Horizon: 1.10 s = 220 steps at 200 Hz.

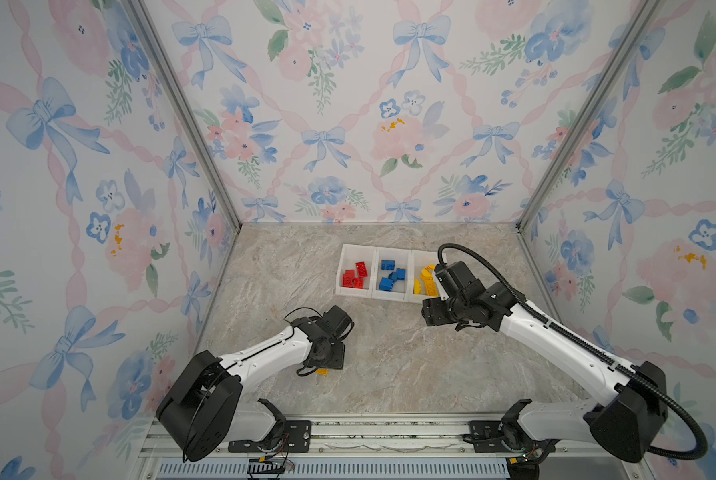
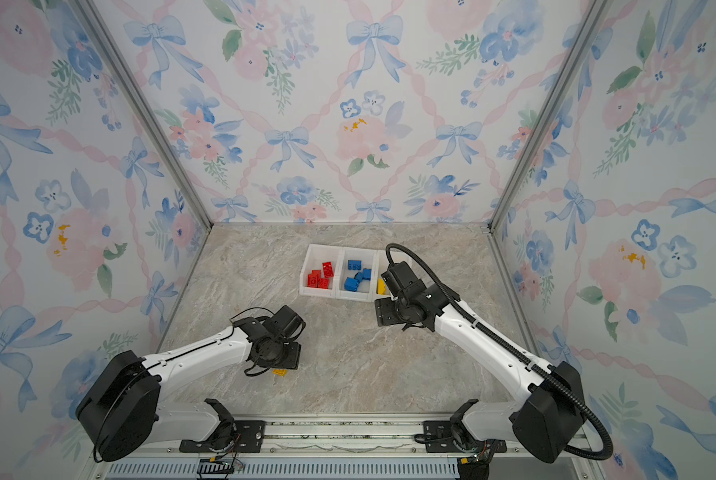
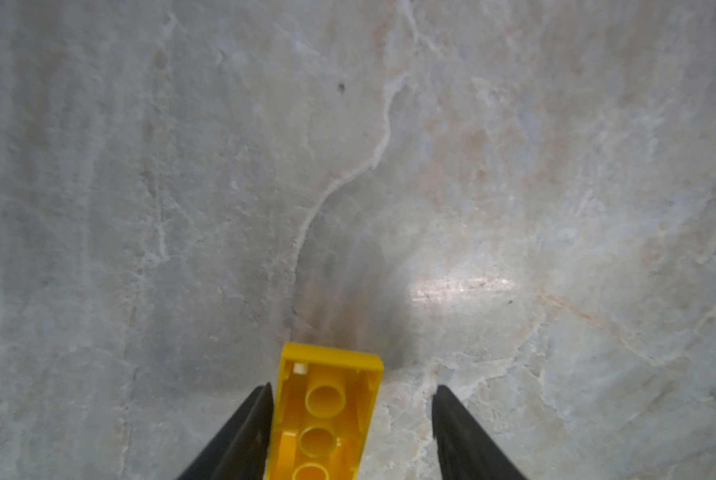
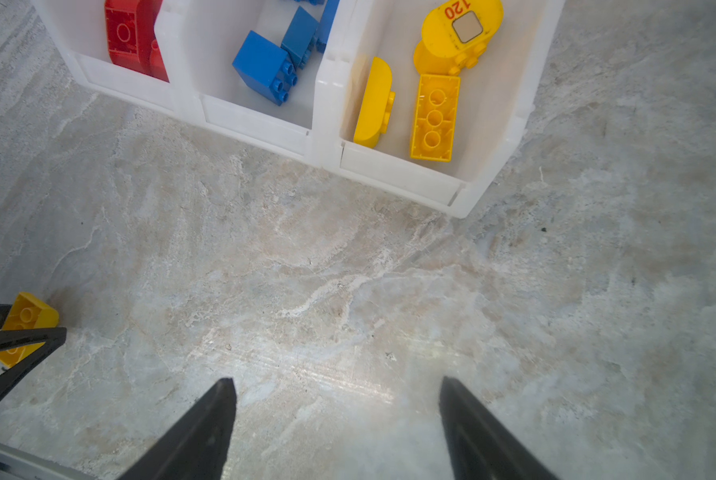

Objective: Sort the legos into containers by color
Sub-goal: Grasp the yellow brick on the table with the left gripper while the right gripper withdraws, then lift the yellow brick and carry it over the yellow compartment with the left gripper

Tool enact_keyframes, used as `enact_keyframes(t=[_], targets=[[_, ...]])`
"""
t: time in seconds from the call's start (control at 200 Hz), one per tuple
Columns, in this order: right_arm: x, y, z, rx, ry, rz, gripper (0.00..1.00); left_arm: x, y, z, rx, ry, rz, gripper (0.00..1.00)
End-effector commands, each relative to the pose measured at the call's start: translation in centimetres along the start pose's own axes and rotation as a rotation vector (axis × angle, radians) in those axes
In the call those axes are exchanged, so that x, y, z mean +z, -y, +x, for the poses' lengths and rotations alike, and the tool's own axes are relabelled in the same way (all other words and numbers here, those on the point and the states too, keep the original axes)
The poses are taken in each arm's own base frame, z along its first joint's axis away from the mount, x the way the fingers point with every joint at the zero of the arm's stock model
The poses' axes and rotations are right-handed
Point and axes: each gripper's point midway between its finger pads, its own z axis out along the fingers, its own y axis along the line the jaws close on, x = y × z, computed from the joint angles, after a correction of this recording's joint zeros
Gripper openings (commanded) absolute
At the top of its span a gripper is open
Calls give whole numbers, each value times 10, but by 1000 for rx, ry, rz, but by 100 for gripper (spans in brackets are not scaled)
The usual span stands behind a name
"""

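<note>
Left gripper (image 3: 353,388) low on table (image 3: 514,166), jaws apart around yellow brick (image 3: 327,399), touching it on one side only, right gripper (image 4: 337,380) spread wide and empty near bins (image 4: 402,178), other legos (image 4: 264,66) inside, sorted red, blue, yellow.

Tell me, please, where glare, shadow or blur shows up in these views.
Left wrist view: a bright glare patch on the table, a dark shadow just beyond the yellow brick, and soft, smeared marbling. Right wrist view: a glare streak near the right gripper; the bins are sharp. In both top views: even light, walls splayed by the wide lens.
</note>
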Motion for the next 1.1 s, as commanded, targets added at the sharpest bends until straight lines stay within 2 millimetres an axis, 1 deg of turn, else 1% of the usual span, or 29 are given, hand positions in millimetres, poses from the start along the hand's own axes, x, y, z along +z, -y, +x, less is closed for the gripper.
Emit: enact_keyframes(t=[0.0, 0.31, 0.55, 0.63, 0.735, 0.85, 1.095], targets=[[-3, 1, 5, 8, 7, 6, 80, -2, 2, 2, 10, -14, 0, 58], [-6, 5, 9, 12, 17, 11, 80, 2, 1, 7, 13, -25, -20, 43], [-11, 13, 18, 26, 26, 25, 80, 4, 2, 7, 17, -22, -32, 34], [-13, 17, 21, 35, 30, 30, 80, 1, 5, 5, 16, -12, -23, 31], [-16, 21, 26, 47, 36, 35, 80, -7, 12, -4, 9, 20, 0, 28], [-18, 25, 31, 62, 38, 40, 80, -22, 24, -19, -1, 71, 41, 27], [-13, 35, 44, 107, 22, 46, 81, -60, 59, -63, 28, 191, 130, 26]])
